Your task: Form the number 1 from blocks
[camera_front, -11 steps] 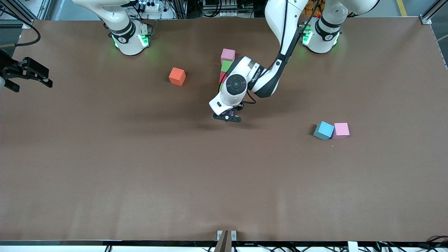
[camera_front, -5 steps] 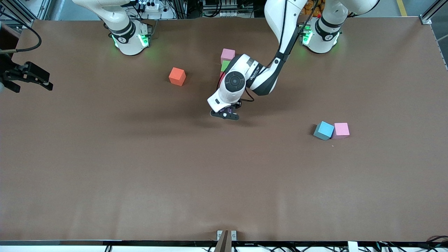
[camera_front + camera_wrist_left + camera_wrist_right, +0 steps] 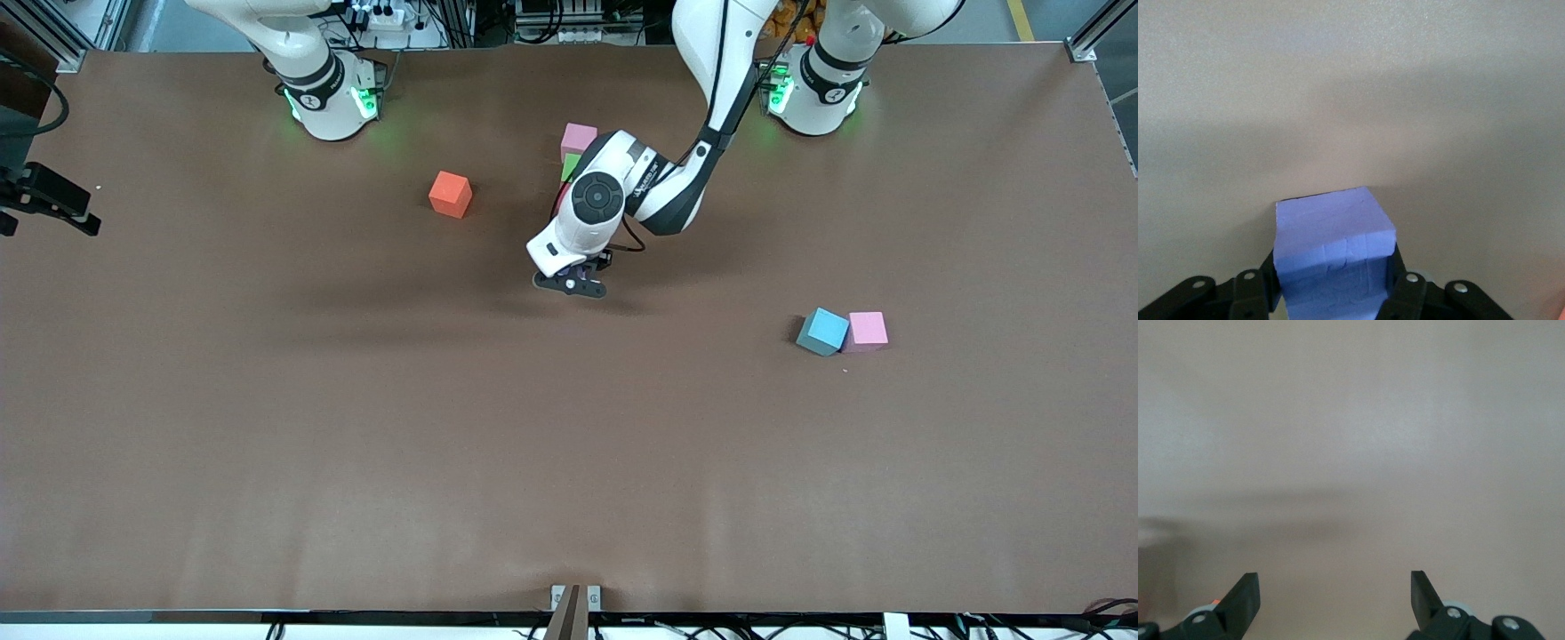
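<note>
Since a second ago, our left gripper (image 3: pixel 570 284) has carried the purple block (image 3: pixel 582 278) closer to the column of pink block (image 3: pixel 579 138) and green block (image 3: pixel 571 165), while our right gripper (image 3: pixel 49 200) has drawn off toward the table edge. From the left wrist, we see the fingers (image 3: pixel 1405 293) clamped on the purple block (image 3: pixel 1331 247) just above the table, so placement looks close. From the right wrist, our waiting gripper (image 3: pixel 1335 593) hangs apart and empty.

The small purple foam cube (image 3: pixel 1333 250) looks soft and matt, with tiny cracks and lines on its skin. The black plastic fingers (image 3: pixel 1251 293) holding it are smooth, with little shiny metal screws. The wide brown table top (image 3: pixel 356 427) is dull and a bit grainy, like paper or felt. The white plastic arm shell (image 3: pixel 594 209) is smooth and glossy.
</note>
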Robot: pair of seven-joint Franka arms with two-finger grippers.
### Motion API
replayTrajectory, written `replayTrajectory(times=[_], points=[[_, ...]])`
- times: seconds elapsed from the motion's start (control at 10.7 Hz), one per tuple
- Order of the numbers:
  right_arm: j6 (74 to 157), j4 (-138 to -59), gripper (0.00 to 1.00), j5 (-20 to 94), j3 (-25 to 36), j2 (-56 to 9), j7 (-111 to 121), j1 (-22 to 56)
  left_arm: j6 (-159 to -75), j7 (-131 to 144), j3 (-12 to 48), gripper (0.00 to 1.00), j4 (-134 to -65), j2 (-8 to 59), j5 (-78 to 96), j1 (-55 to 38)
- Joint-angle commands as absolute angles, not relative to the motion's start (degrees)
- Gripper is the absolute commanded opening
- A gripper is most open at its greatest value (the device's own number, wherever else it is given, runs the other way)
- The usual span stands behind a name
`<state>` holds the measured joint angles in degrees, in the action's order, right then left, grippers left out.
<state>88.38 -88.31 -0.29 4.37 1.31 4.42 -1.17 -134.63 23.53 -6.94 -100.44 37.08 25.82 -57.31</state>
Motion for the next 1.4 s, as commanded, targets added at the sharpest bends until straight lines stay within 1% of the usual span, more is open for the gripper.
replayTrajectory(times=[0.0, 0.19, 0.37, 0.47, 0.66, 0.75, 0.94, 1.03, 1.12, 1.22, 1.31], points=[[87.37, -88.42, 1.00, -0.97, 3.78, 2.02, 3.60, -1.41, -135.53, 22.68, -6.15, 1.00, -102.74, 35.77, 24.70, -56.87], [88.32, -88.42, 1.00, -0.97, 3.52, 1.67, 3.60, -0.88, -135.35, 22.76, -6.33, 1.00, -102.66, 35.34, 24.70, -56.60], [90.35, -88.42, 1.00, -0.97, 3.52, 1.41, 3.60, -0.88, -134.22, 23.11, -6.76, 1.00, -102.48, 31.14, 24.61, -54.50], [90.53, -88.50, 1.00, -0.88, 3.52, 1.41, 3.60, -0.70, -131.95, 23.55, -7.64, 1.00, -102.39, 28.33, 24.61, -53.27], [90.88, -88.77, 1.00, -0.88, 3.52, 1.41, 3.60, 1.31, -126.59, 23.73, -11.76, 1.00, -102.04, 23.40, 24.43, -51.25], [90.79, -88.94, 1.00, -0.97, 3.52, 1.32, 3.60, 2.28, -123.95, 24.25, -12.39, 1.00, -102.13, 20.77, 23.74, -49.33], [90.97, -89.99, 1.00, -0.97, 3.52, 1.23, 3.60, 3.86, -119.12, 30.20, -12.57, 1.00, -101.34, 15.58, 12.38, -45.11], [91.05, -90.09, 1.00, -0.97, 3.52, 1.14, 3.60, 4.48, -114.48, 31.10, -11.26, 1.00, -99.25, 14.08, 7.52, -41.43], [90.97, -90.17, 1.00, -0.97, 3.52, 0.88, 3.60, 5.09, -110.17, 30.85, -8.12, 1.00, -96.79, 12.84, 6.51, -35.92], [91.05, -90.35, 1.00, -0.97, 3.52, 0.88, 3.60, 5.45, -106.21, 30.68, -3.13, 1.00, -95.11, 11.61, 6.33, -28.29], [91.05, -90.35, 1.00, -0.97, 3.52, 0.88, 3.60, 5.45, -103.47, 29.80, 0.75, 1.00, -93.88, 8.99, 5.89, -20.82]])
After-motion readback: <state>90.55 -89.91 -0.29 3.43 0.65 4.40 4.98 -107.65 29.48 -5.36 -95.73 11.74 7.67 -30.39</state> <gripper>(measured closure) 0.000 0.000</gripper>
